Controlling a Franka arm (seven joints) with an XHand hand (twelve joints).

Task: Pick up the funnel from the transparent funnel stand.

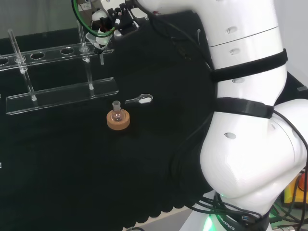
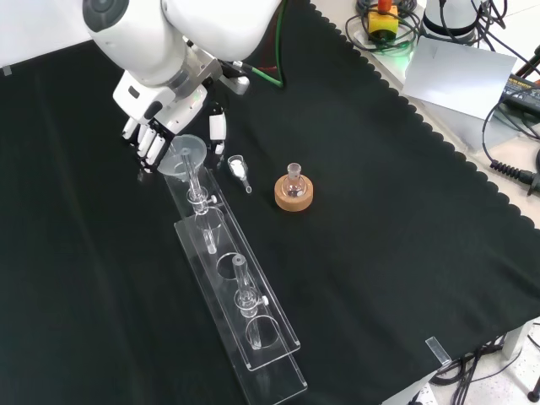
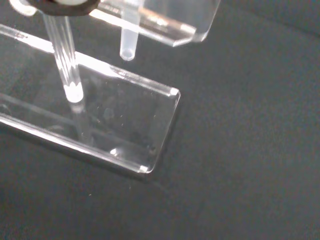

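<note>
The clear funnel (image 2: 187,154) sits in the end hole of the transparent stand (image 2: 253,337), its stem (image 3: 128,39) poking down below the upper shelf. In the head view the funnel (image 1: 99,42) is at the stand's right end, under the hand (image 1: 107,25). In the front view the hand (image 2: 150,133) comes in from the top. Its fingers curl against the cone's left rim and the thumb (image 2: 218,126) stands at its right side. The funnel's stem is still inside the stand.
A cork ring (image 2: 294,194) with a small flask in it stands on the cloth, to the right of the stand in the front view. A small clear scoop (image 2: 240,171) lies between them. The stand's base plate (image 3: 125,125) and an upright rod (image 3: 64,55) are close to the palm.
</note>
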